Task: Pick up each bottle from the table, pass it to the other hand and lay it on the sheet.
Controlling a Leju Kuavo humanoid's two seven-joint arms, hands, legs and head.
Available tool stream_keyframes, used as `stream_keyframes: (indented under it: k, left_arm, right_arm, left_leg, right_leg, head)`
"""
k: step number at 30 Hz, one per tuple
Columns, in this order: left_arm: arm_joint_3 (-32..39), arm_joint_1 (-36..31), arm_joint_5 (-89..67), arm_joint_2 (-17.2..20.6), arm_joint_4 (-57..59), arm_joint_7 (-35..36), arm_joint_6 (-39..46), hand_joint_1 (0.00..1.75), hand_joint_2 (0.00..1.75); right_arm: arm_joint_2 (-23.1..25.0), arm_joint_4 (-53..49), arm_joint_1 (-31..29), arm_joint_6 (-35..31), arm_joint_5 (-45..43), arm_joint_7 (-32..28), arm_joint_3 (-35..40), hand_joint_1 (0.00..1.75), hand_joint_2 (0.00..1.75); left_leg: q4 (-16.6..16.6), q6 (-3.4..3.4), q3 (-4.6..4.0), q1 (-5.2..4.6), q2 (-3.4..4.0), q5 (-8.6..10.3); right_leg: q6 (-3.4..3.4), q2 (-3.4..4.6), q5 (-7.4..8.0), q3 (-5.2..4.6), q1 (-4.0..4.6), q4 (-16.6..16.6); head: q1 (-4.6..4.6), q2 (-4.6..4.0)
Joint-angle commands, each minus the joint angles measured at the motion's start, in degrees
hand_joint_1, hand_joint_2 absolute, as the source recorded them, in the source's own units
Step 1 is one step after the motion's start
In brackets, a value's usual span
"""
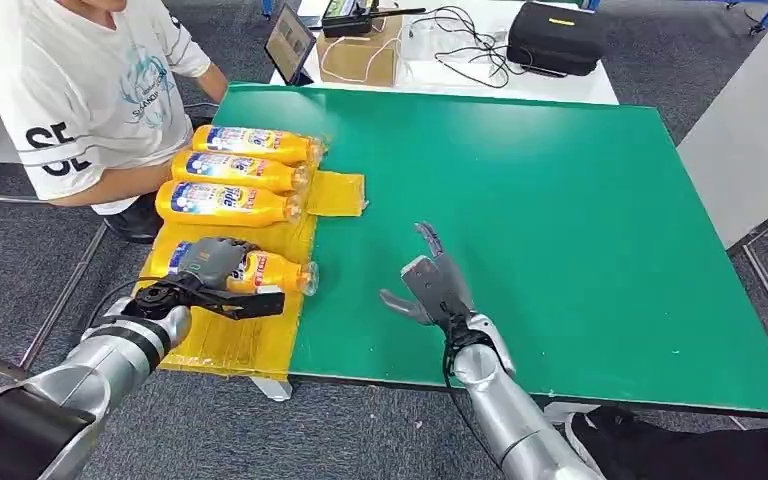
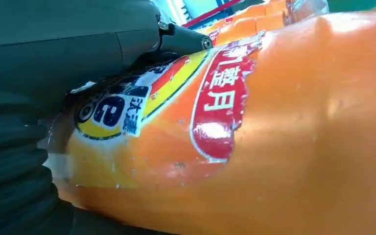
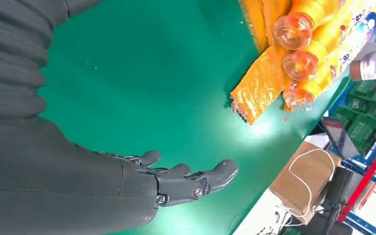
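Observation:
Several yellow-orange bottles lie side by side on the yellow sheet (image 1: pixel 230 345) at the left end of the green table (image 1: pixel 560 220). My left hand (image 1: pixel 210 260) grips the nearest bottle (image 1: pixel 272 272) around its base end, and the bottle lies on the sheet with its cap pointing right. The left wrist view shows that bottle's label (image 2: pixel 274 137) close up against my left hand (image 2: pixel 54 49). Three more bottles (image 1: pixel 235 170) lie beyond it. My right hand (image 1: pixel 435 285) hovers over bare green table near the front edge, fingers spread, holding nothing. My right hand (image 3: pixel 127 186) faces the bottle caps (image 3: pixel 298 64).
A person in a white T-shirt (image 1: pixel 80 90) sits at the table's far left, an arm close to the bottles. Beyond the green table, a white table carries a cardboard box (image 1: pixel 360 55), a tablet (image 1: pixel 288 42), cables and a black case (image 1: pixel 555 38).

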Motion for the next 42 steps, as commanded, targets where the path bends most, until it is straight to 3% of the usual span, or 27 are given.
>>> stream_keyframes:
  k: [1,11,16,21,25,27,29,39,42]
  left_arm:
    - [-0.2,1.8,1.3,0.9,3.4,-2.8,-2.4,0.0,1.75]
    - [-0.2,1.8,1.3,0.9,3.4,-2.8,-2.4,0.0,1.75]
    - [3.2,2.2,3.5,0.4,2.6,-5.7,-0.7,0.0,1.75]
    - [7.4,3.5,6.4,-0.5,1.6,-10.5,1.4,0.0,1.75]
    - [15.3,5.7,14.9,-1.0,-0.5,-19.6,0.9,0.0,1.75]
    - [19.8,7.3,19.7,-1.9,-2.5,-24.1,0.4,0.0,1.75]
    - [19.6,9.9,24.9,-1.7,-8.5,-24.1,-3.5,0.0,1.75]
    - [19.6,9.9,24.9,-1.7,-8.5,-24.1,-3.5,0.0,1.75]
    - [17.5,14.5,38.5,-0.4,-20.7,-24.1,-7.2,0.0,1.75]
  right_arm:
    - [-1.1,0.4,-1.9,0.3,0.0,1.0,0.2,0.0,1.75]
    - [-1.2,0.4,-1.9,0.4,0.0,1.0,0.2,0.0,1.75]
    - [-1.6,1.0,-2.7,0.5,0.2,1.3,0.2,0.0,1.75]
    - [-2.2,2.7,-3.4,0.1,0.1,1.1,-0.6,0.0,1.75]
    - [-2.1,3.3,-3.6,0.2,-0.2,0.4,-0.8,0.0,1.75]
    - [-2.1,4.1,-3.8,0.2,-1.0,-0.2,-1.4,0.0,1.75]
    - [-2.2,4.3,-3.8,0.2,-1.3,-0.6,-1.6,0.0,1.75]
    - [-2.2,4.3,-3.8,0.2,-1.3,-0.6,-1.6,0.0,1.75]
    - [-2.2,2.8,-3.0,-0.3,-2.3,-1.6,-2.5,0.0,1.75]
  left_leg:
    - [0.0,-0.07,0.26,0.03,0.18,-0.1]
    - [-0.1,-0.05,0.3,0.01,0.18,-0.09]
    - [-0.1,-0.07,0.33,0.03,0.19,-0.11]
    - [0.0,-0.08,0.39,0.05,0.15,-0.15]
    - [0.0,-0.17,0.69,0.17,0.22,-0.34]
    - [0.0,-0.06,0.35,0.03,0.1,-0.12]
    - [0.0,-0.1,0.48,0.08,0.09,-0.19]
    - [0.0,-0.08,0.22,0.05,0.05,-0.08]
    - [0.0,-0.07,0.19,0.05,0.01,-0.08]
  right_leg:
    - [-0.09,0.14,-0.06,0.2,0.04,0.0]
    - [-0.08,0.15,-0.05,0.24,0.03,0.0]
    - [-0.09,0.15,-0.05,0.27,0.04,-0.1]
    - [-0.12,0.11,-0.1,0.35,0.07,0.0]
    - [-0.23,0.14,-0.24,0.69,0.2,-0.1]
    - [-0.09,0.07,-0.09,0.32,0.04,-0.1]
    - [-0.15,0.04,-0.16,0.47,0.1,-0.1]
    - [-0.1,0.0,-0.08,0.19,0.06,0.0]
    - [-0.1,-0.02,-0.09,0.16,0.06,0.0]
  head:
    - [0.02,0.0]
    - [0.0,0.0]
    - [0.0,0.0]
    - [0.0,0.0]
    - [0.02,0.0]
    - [0.0,0.0]
    - [0.0,0.02]
    - [0.02,0.0]
    - [0.02,0.0]
